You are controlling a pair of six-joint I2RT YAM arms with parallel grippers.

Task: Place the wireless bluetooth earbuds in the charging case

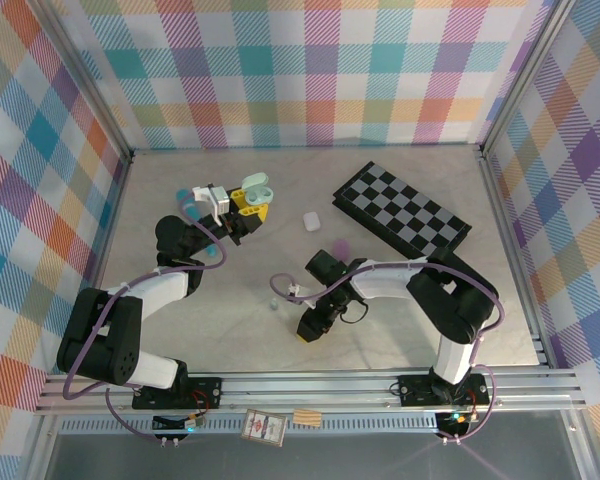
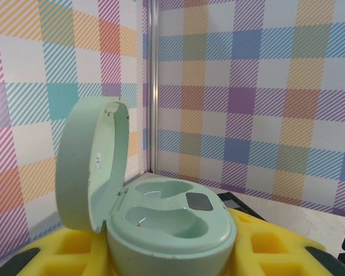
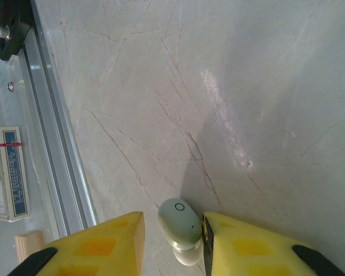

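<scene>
Holding the charging case (image 2: 167, 227) at the back-left of the table (image 1: 230, 330), the left gripper (image 1: 245, 207) is clamped on the mint base, with a yellow finger on either side. The lid (image 2: 95, 167) is hinged up. Both wells look unfilled in the left wrist view.

Mid-table: 1 white case (image 1: 311, 220), apart from either arm, and 1 lilac item (image 1: 342, 246), right beside the right arm.

The right gripper (image 3: 172, 219) is down at the table surface, jaws apart, bracketing 1 mint earbud (image 3: 181, 221). The bud sits against 1 finger, with a visible gap to the other. No clamp yet.

Risks, as judged:
- The bud is off-centre in the jaws, so closing could push it sideways or roll it.
- The shell is smooth and rounded, so a pinch near its edge may make it pop free.
- The wells are shaped, so a bud gripped in the wrong orientation may not seat.
</scene>
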